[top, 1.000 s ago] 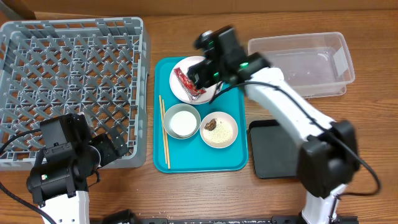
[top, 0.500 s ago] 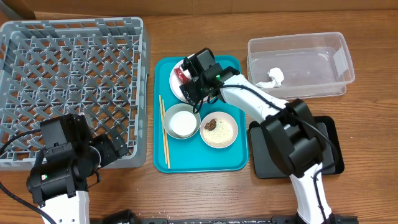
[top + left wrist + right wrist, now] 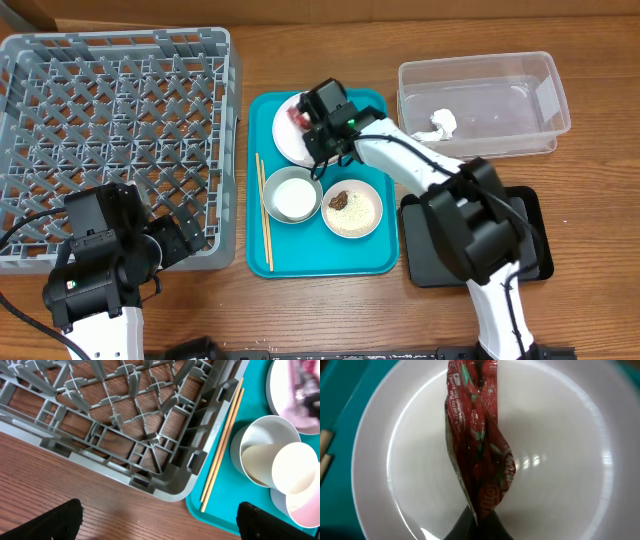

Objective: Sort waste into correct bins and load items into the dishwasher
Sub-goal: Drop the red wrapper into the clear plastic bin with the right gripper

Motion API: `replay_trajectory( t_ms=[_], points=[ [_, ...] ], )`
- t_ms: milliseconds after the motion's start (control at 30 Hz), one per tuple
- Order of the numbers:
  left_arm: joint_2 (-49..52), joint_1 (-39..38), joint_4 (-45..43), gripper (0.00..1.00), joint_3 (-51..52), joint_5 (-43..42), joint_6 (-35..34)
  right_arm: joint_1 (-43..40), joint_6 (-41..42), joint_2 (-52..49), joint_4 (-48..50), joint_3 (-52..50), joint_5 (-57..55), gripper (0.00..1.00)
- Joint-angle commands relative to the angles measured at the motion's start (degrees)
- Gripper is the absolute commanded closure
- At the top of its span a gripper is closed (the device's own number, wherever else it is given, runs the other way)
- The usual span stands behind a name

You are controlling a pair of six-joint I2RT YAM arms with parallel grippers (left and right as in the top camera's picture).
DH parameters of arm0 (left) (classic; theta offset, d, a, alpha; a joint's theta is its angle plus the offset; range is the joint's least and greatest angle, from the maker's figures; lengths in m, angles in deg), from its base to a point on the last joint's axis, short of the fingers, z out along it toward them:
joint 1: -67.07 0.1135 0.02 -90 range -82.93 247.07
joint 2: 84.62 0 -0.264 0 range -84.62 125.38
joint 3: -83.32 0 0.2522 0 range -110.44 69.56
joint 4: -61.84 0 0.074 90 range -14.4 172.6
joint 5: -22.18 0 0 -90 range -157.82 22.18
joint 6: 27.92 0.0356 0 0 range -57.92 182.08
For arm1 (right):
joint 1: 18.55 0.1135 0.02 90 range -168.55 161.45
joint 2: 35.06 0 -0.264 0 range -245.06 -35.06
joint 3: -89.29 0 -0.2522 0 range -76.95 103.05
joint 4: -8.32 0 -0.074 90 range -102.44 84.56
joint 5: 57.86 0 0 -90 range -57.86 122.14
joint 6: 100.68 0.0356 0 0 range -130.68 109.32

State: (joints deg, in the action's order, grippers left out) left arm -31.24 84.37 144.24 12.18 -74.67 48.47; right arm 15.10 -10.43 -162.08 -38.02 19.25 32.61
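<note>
My right gripper [image 3: 316, 124] is down over the white plate [image 3: 288, 143] at the back of the teal tray [image 3: 300, 256]. In the right wrist view it [image 3: 479, 521] is shut on the lower tip of the red snack wrapper [image 3: 479, 445], which lies across the plate [image 3: 560, 465]. The crumpled tissue [image 3: 441, 123] is in the clear tub [image 3: 500, 75]. A dish [image 3: 352, 209] holds rice and a brown scrap. A white bowl [image 3: 292, 195] and chopsticks [image 3: 264, 215] also lie on the tray. My left gripper [image 3: 160, 510] is open over bare wood by the dish rack's corner [image 3: 165, 485].
The grey dish rack [image 3: 120, 110] fills the left side and holds nothing. The black tray [image 3: 440, 255] sits front right, partly under my right arm. In the left wrist view the chopsticks [image 3: 222, 445] lie just beyond the rack corner, beside stacked bowls [image 3: 265, 455].
My right gripper came down onto the plate and closed on the red wrapper. The left arm has not moved.
</note>
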Motion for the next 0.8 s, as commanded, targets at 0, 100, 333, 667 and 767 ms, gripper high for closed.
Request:
replay_trajectory(
  t_ms=[0, 100, 333, 667, 767],
  points=[
    [-0.1, 0.3, 0.0, 0.00, -1.3, -0.2, -0.6, -2.8, 2.4, 10.9, -0.6, 0.7, -6.0, 0.96],
    [-0.1, 0.3, 0.0, 0.00, -1.3, -0.2, -0.6, -6.8, 8.7, 16.9, -3.3, 0.6, -6.5, 0.96],
    [-0.1, 0.3, 0.0, 0.00, -1.3, -0.2, -0.6, -18.2, 33.2, 18.9, -14.1, 0.3, -6.4, 0.96],
    [-0.1, 0.3, -0.1, 0.00, -1.3, -0.2, -0.6, -24.8, 37.4, 15.9, -17.1, -3.1, -2.3, 0.68],
    [-0.1, 0.3, -0.1, 0.00, -1.3, -0.2, -0.6, -25.1, 31.2, 17.5, -16.7, -1.4, -2.3, 0.60]
  ],
)
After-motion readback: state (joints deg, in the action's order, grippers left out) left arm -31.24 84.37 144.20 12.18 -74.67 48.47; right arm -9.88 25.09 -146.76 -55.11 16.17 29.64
